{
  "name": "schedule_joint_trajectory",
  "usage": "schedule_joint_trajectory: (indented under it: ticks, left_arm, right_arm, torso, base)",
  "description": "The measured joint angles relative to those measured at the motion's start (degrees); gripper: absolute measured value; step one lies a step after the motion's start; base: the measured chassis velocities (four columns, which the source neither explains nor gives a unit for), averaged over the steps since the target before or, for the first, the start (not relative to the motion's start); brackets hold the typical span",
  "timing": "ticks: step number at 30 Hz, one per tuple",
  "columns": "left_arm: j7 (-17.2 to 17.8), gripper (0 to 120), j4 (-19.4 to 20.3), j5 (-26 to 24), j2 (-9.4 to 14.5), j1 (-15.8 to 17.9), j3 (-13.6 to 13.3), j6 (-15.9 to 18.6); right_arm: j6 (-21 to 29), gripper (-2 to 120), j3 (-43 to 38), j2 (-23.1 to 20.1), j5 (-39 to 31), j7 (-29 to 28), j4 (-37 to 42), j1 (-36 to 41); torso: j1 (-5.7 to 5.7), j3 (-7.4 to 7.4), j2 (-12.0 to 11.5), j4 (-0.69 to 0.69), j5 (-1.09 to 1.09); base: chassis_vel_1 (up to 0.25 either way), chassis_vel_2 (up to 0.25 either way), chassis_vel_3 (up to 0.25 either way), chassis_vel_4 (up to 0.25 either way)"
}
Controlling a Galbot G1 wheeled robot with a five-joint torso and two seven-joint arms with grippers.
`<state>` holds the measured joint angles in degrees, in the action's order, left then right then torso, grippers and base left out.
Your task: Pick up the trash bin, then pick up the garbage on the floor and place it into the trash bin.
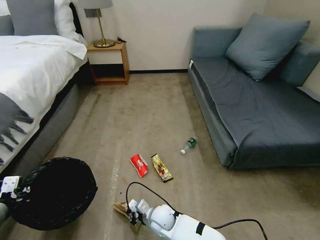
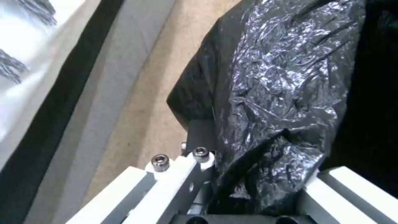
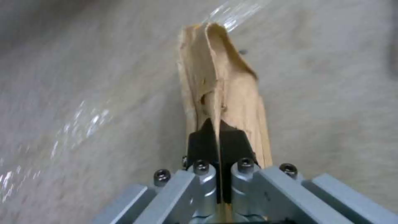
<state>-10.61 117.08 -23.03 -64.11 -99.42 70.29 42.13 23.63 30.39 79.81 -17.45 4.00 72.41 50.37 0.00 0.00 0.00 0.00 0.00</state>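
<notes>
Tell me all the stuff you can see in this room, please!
Round trash bin lined with a crinkly black plastic bag: one, black, off the carpet beside the bed, held at its rim.
Crumpled brown paper scrap: one, tan, pinched in the right gripper, low over the carpet.
Red snack packet: one, red, on the carpet.
Gold-brown bar wrapper: one, beside the red packet.
Small clear bottle with green label and white cap: one, lying near the sofa.
Bed: one, white bedding, left.
Wooden nightstand: one, brown, by the wall.
Brass lamp: one, on the nightstand.
Sofa: one, blue-grey, right.
Cushion: one, blue-grey, on the sofa.
Left gripper: one, white, clamped on the bin's bag.
Right gripper: one, grey, closed on the paper.
</notes>
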Motion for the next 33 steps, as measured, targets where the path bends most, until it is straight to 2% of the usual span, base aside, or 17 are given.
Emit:
schedule_joint_trajectory:
  ticks: [4, 5, 9, 10, 12, 14, 16, 19, 20, 22, 23, 24, 27, 28, 31, 33]
  left_arm:
    - [0.0, 3, 0.6, 0.0, -1.1, 0.1, -0.2, 0.0]
    - [0.0, 3, 0.6, 0.0, -1.1, 0.1, -0.2, 0.0]
    - [0.0, 3, 1.0, -0.2, -1.4, 0.0, -0.2, 0.0]
    - [0.0, 3, 1.0, -0.2, -1.4, 0.0, -0.2, 0.0]
    - [-0.1, 3, 1.1, -0.2, -1.8, 0.0, -0.4, 0.0]
    - [-0.2, 3, 1.2, -0.2, -2.1, 0.3, -0.6, 0.0]
    - [-0.2, 3, 1.3, -0.2, -2.2, 0.3, -0.7, 0.0]
    - [-0.3, 3, 1.9, -0.1, -2.3, 0.2, -1.4, 0.0]
    - [-0.3, 3, 1.9, -0.1, -2.3, 0.2, -1.4, 0.0]
    - [-0.3, 3, 2.2, -0.1, -2.4, 0.1, -1.7, 0.0]
    - [-0.3, 3, 2.2, -0.1, -2.4, 0.1, -1.7, 0.0]
    - [-0.3, 3, 2.4, -0.1, -2.4, 0.0, -1.8, 0.0]
    - [-0.3, 3, 2.7, -0.4, -2.4, -0.6, -1.9, 0.0]
    - [-0.3, 3, 2.7, -0.4, -2.4, -0.6, -1.9, 0.0]
    - [-0.3, 3, 2.9, -0.8, -2.7, -0.8, -2.0, 0.0]
    - [-0.3, 3, 3.0, -0.9, -2.8, -0.8, -2.1, 0.0]
  right_arm:
    - [0.1, 0, -7.5, -4.2, -0.2, -1.4, 8.7, 4.6]
    - [0.1, 0, -7.5, -4.2, -0.2, -1.4, 8.7, 4.6]
    - [0.1, 0, -13.5, -7.8, -1.6, -4.0, 19.1, 8.9]
    - [0.1, 0, -13.5, -7.8, -1.6, -4.0, 19.1, 8.9]
    - [0.4, 0, -15.6, -9.0, -3.1, -6.1, 26.5, 11.1]
    - [0.0, 0, -16.3, -9.4, -5.0, -7.7, 31.9, 11.8]
    - [-0.5, 0, -16.3, -9.4, -5.7, -8.2, 33.3, 11.7]
    - [-5.7, 0, -13.1, -9.2, -11.4, -9.3, 38.1, 8.9]
    - [-5.7, 0, -13.1, -9.2, -11.4, -9.3, 38.1, 8.9]
    - [-9.0, 0, -9.7, -8.4, -13.4, -9.3, 38.6, 5.8]
    - [-9.0, 0, -9.7, -8.4, -13.4, -9.3, 38.6, 5.8]
    - [-10.7, 0, -6.8, -6.8, -13.8, -9.3, 38.2, 2.5]
    - [-11.2, 0, -0.5, 0.0, -13.1, -9.3, 33.7, -6.0]
    - [-11.2, 0, -0.5, 0.0, -13.1, -9.3, 33.7, -6.0]
    - [-12.4, 0, 5.2, 5.9, -12.9, -10.3, 26.3, -10.5]
    - [-12.5, 0, 5.6, 6.8, -12.9, -10.7, 25.1, -10.7]
  torso:
    - [0.00, 0.00, 0.0, -0.01, 0.01]
    - [0.00, 0.00, 0.0, -0.01, 0.01]
    - [0.00, 0.00, 0.0, -0.02, 0.01]
    - [0.00, 0.00, 0.0, -0.02, 0.01]
    - [0.00, -0.01, 0.0, -0.01, 0.01]
    - [0.00, -0.01, 0.0, -0.01, 0.00]
    - [0.00, -0.01, 0.0, -0.01, 0.01]
    - [0.00, -0.01, 0.0, -0.01, 0.00]
    - [0.00, -0.01, 0.0, -0.01, 0.00]
    - [0.00, -0.01, 0.0, -0.01, 0.00]
    - [0.00, -0.01, 0.0, -0.01, 0.00]
    - [0.00, -0.01, 0.0, -0.01, -0.01]
    - [0.00, 0.00, 0.0, 0.00, -0.01]
    - [0.00, 0.00, 0.0, 0.00, -0.01]
    - [0.00, 0.00, 0.0, 0.02, -0.02]
    - [0.00, 0.00, 0.0, 0.02, -0.02]
  base:
    - [0.000, 0.000, 0.000, 0.000]
    - [0.000, 0.000, 0.000, 0.000]
    - [0.000, 0.000, 0.000, 0.000]
    - [0.000, 0.000, 0.000, 0.000]
    - [0.000, 0.000, 0.000, 0.000]
    - [0.000, 0.000, 0.000, 0.000]
    - [0.000, 0.000, 0.000, 0.000]
    - [0.000, 0.000, 0.000, 0.000]
    - [0.000, 0.000, 0.000, 0.000]
    - [0.000, 0.000, 0.000, 0.000]
    - [0.000, 0.000, 0.000, 0.000]
    - [0.000, 0.000, 0.000, 0.000]
    - [0.000, 0.000, 0.000, 0.000]
    - [0.000, 0.000, 0.000, 0.000]
    - [0.000, 0.000, 0.000, 0.000]
    - [0.000, 0.000, 0.000, 0.000]
